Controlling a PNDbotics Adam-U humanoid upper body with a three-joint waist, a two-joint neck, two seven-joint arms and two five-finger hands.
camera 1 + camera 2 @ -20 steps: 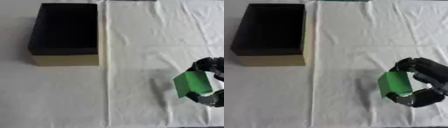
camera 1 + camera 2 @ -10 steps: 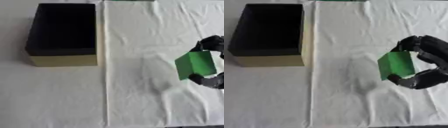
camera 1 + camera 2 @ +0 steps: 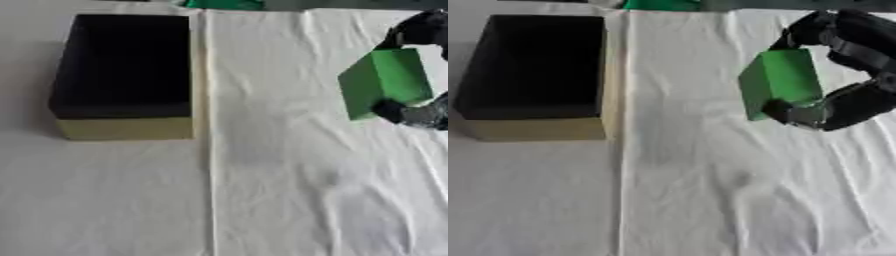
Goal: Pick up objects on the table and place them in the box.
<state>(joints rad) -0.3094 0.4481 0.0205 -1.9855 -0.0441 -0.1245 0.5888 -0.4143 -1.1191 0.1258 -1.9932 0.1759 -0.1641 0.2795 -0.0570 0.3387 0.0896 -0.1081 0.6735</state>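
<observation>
A green block [image 3: 776,82] hangs above the white cloth at the right, held between the curled fingers and thumb of my right hand [image 3: 846,95]. The fingers wrap over its top and the thumb presses under its lower edge. The open box [image 3: 122,65], black inside with tan walls, stands at the far left, well apart from the block. Nothing shows inside the box. My left hand is in no view.
A white cloth [image 3: 271,190] with creases covers the table. A green thing [image 3: 223,4] lies at the far edge behind the box, only partly in view.
My right hand has lifted the green block and carried it up and away from the near edge, slightly towards the box. The whole picture has also shifted a little.
</observation>
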